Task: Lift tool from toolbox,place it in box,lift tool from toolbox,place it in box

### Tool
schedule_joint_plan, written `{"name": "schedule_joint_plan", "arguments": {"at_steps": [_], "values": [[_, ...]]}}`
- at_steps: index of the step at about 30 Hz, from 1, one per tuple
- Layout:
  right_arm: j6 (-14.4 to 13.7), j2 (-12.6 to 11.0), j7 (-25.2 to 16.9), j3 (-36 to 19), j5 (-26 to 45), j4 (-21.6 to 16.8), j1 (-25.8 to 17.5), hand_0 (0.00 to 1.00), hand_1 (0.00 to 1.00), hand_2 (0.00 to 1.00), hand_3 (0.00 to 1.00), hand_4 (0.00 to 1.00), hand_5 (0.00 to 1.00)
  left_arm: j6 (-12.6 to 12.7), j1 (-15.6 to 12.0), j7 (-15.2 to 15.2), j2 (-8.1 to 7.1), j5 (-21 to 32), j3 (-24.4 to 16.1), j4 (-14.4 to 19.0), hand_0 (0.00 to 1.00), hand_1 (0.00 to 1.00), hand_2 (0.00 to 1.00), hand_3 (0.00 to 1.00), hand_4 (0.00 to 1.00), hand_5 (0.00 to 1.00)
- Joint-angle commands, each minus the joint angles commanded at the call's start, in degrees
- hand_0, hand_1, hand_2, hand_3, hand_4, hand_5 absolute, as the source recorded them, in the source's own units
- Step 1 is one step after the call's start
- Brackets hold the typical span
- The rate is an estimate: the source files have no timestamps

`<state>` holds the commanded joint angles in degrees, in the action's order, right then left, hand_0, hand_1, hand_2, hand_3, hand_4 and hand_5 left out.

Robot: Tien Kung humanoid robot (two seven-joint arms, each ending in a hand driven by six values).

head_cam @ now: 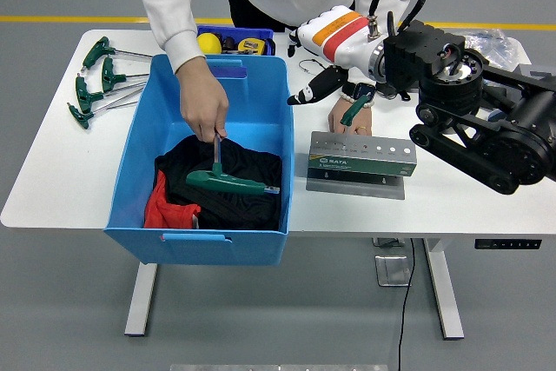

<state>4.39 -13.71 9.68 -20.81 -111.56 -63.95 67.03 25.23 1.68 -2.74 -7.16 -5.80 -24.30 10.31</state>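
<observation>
A person's hand [203, 103] reaches into the blue box [139, 141] and holds a green T-handle tool [228, 183] by its shaft over the black cloth [248, 167]. The grey toolbox [362, 155] lies on the table right of the box. The person's other hand [349, 119] rests behind it, beside a green handle [354, 109]. My right hand [304, 67], white with orange and red stripes, hovers above the table between box and toolbox. Its fingers are relaxed and hold nothing. My left arm is out of view.
Several green T-handle tools [95, 80] lie on the table left of the box. A red cloth [165, 208] sits in the box's front corner. A small blue tray [234, 41] with a yellow ball stands behind the box. A plastic bag [486, 45] lies at the back right.
</observation>
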Motion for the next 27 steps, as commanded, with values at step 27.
{"name": "schedule_joint_plan", "arguments": {"at_steps": [27], "values": [[-2.1, 4.9, -2.2, 8.3, 3.5, 13.1, 0.0, 0.597, 0.636, 0.702, 0.502, 0.998, 0.721, -0.1, 0.8, -0.1, -0.40, 0.6, 1.7, 0.0, 0.479, 0.469, 0.488, 0.679, 0.715, 0.660]]}}
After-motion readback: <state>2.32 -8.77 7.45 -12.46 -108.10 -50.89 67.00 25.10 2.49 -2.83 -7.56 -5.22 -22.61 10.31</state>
